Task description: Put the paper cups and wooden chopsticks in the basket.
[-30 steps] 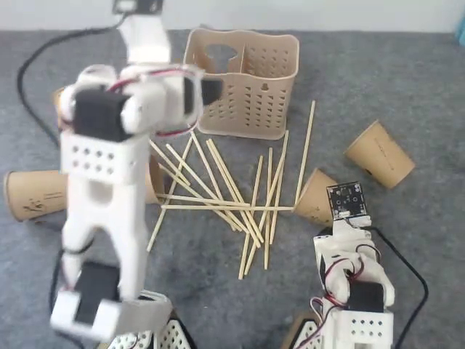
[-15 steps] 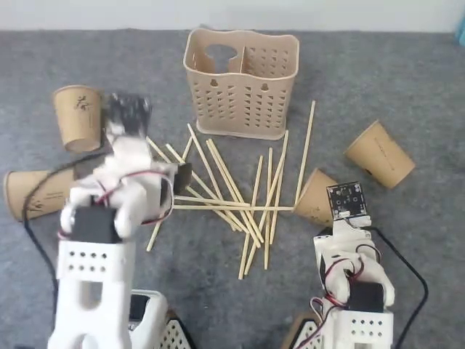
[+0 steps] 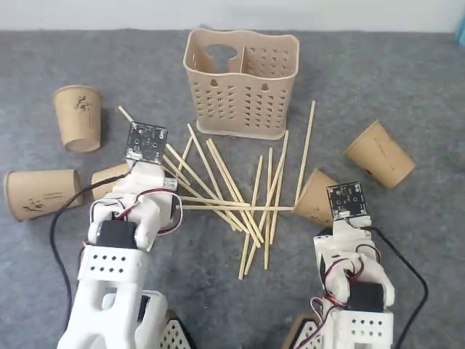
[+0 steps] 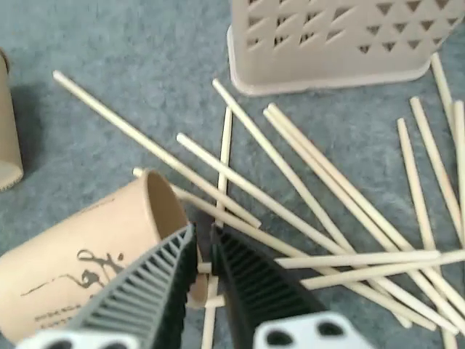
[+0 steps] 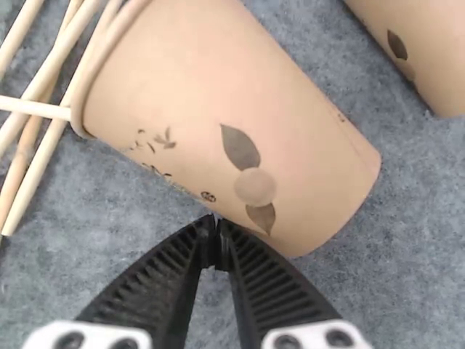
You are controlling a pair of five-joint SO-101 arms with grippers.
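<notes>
A tan perforated basket (image 3: 240, 81) stands at the back of the grey mat. Several wooden chopsticks (image 3: 232, 190) lie scattered in front of it. Paper cups lie around: two on their sides at far left (image 3: 78, 116), one beside the left arm (image 3: 110, 179), one by the right arm (image 3: 314, 196), one at far right (image 3: 379, 154). My left gripper (image 4: 204, 237) is closing and nearly shut, just over the rim of a lying cup (image 4: 87, 254) and crossed chopsticks (image 4: 290, 211). My right gripper (image 5: 216, 224) is shut, its tips at the side of a lying cup (image 5: 225, 123).
Both arm bases (image 3: 116, 291) (image 3: 354, 291) stand at the near edge with cables trailing. The basket's wall (image 4: 334, 36) rises close beyond the left gripper. A second cup (image 5: 414, 51) lies just past the one by the right gripper.
The left arm came down from a raised pose near the basket and now sits low over the cup and chopsticks on the left. The right arm has not moved.
</notes>
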